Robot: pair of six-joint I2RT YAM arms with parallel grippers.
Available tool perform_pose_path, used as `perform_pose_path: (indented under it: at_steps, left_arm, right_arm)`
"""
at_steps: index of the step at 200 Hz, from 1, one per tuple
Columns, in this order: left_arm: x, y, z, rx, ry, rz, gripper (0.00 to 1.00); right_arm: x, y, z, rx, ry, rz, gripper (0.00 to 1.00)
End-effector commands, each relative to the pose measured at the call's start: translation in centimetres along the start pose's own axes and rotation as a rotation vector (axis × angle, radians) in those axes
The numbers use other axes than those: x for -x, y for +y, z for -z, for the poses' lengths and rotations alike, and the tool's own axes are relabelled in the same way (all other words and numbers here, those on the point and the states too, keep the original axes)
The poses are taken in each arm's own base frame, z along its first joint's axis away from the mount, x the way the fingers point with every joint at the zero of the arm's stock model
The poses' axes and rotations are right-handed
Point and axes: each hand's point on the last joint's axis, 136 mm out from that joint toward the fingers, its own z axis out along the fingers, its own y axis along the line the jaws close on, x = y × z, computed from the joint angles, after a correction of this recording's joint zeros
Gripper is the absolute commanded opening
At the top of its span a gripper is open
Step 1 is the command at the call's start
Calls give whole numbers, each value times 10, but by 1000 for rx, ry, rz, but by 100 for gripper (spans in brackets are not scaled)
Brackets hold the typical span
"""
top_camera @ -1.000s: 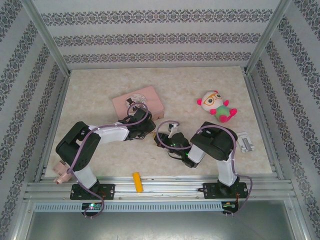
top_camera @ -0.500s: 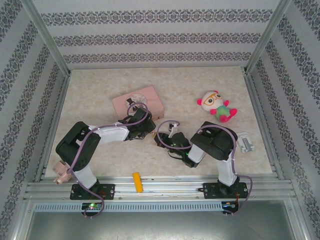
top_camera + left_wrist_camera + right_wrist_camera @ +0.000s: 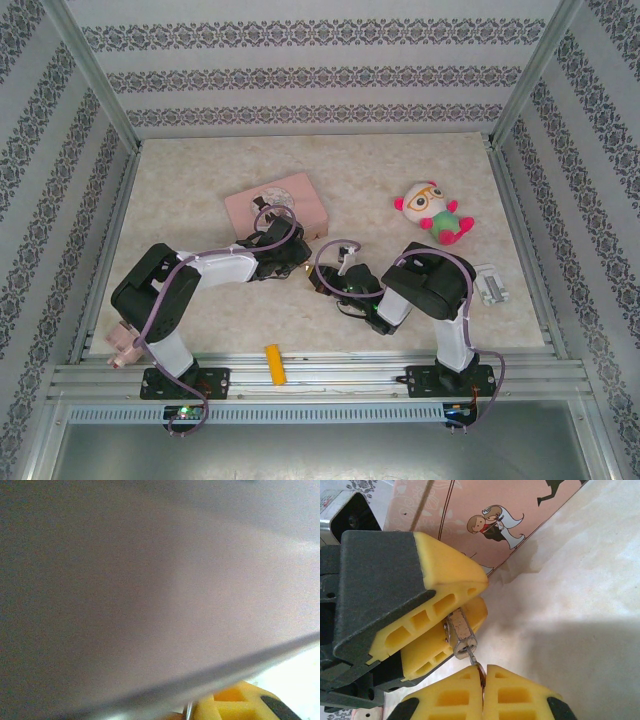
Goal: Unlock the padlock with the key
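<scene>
Right arm (image 3: 430, 287) leftward; marbled table (image 3: 200, 170) (papered walls (image 3: 300, 78))

on the table (image 3: 190, 170), the left gripper (image 3: 298, 267) and right gripper (image 3: 322, 279) met tip to tip just in front of a pink tin (image 3: 277, 205), near its right corner. whatever sat between them was too small to tell. a plush toy (image 3: 436, 212) lay well off to the right. a yellow block (image 3: 274, 364) rested on the front rail (image 3: 400, 368).
</scene>
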Motion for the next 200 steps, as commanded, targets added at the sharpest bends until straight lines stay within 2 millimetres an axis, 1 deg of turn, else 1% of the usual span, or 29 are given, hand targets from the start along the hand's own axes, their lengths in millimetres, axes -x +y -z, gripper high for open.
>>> perform_pose_path:
  at_steps: [1,79,114,154,200]
  left_arm:
    - [6,-14,14,-58,-6,26,22]
    - [5,-16,14,-65,-1,21,22]
    - [4,-14,13,-70,3,30,22]
    - [4,-14,13,-69,4,31,22]
    - [4,-14,13,-72,3,35,21]
  right_arm:
    - [-7,-40,5,-133,30,-17,0]
    - [-7,-43,3,-134,56,-28,0]
    - [-3,-44,4,-136,43,-30,0]
    - [2,-38,2,-118,43,-29,0]
    - [7,-41,3,-128,35,-38,0]
